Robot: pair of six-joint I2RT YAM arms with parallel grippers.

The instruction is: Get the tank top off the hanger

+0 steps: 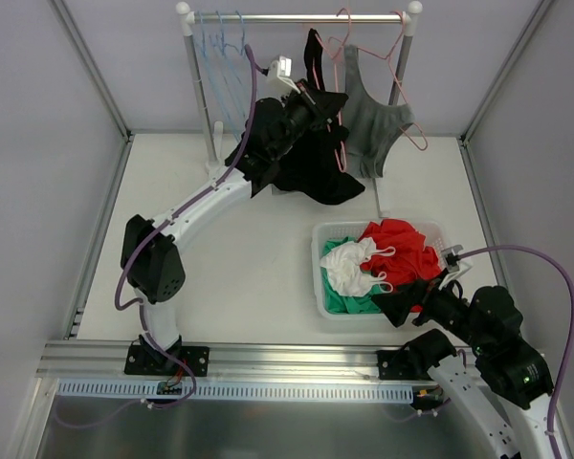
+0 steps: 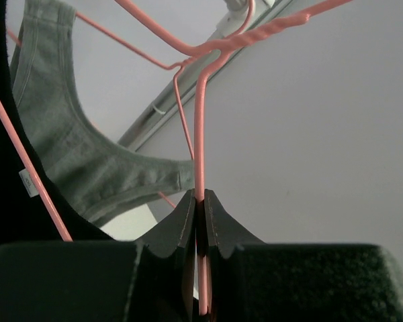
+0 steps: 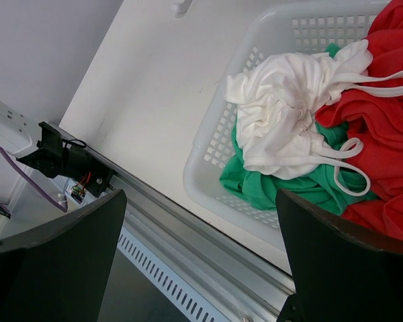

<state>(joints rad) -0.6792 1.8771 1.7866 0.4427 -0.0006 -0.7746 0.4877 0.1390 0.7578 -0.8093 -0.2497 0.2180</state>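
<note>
Black tank top (image 1: 320, 180) hung lengthwise top to bottom, narrow strap up toward the rail (image 1: 297, 17), hem down toward the table (image 1: 249, 258). Seen from above, draped just below and around the left gripper (image 1: 336, 105); in the wrist view, a dark edge at the far left of the jaws. Limp and matte, bunched wide at the bottom.

Left gripper clenched on a thin wire of the pink hanger (image 2: 200, 134), the wire running straight up out of the jaws to a twisted neck.

Gray tank top (image 2: 60, 134) on a second pink hanger, just right of those jaws from above, up and left of them in the wrist view; stitched edging, deep scooped openings. Blue hangers (image 1: 220, 57) on the rail, well left of the jaws.

Right gripper (image 1: 407, 304) spread wide, grasping nothing, at the near edge of a white basket (image 3: 208, 168). Heaped inside, just ahead of its jaws: white top (image 3: 289, 107), green garment (image 3: 269, 184), red garment (image 3: 389, 114).
</note>
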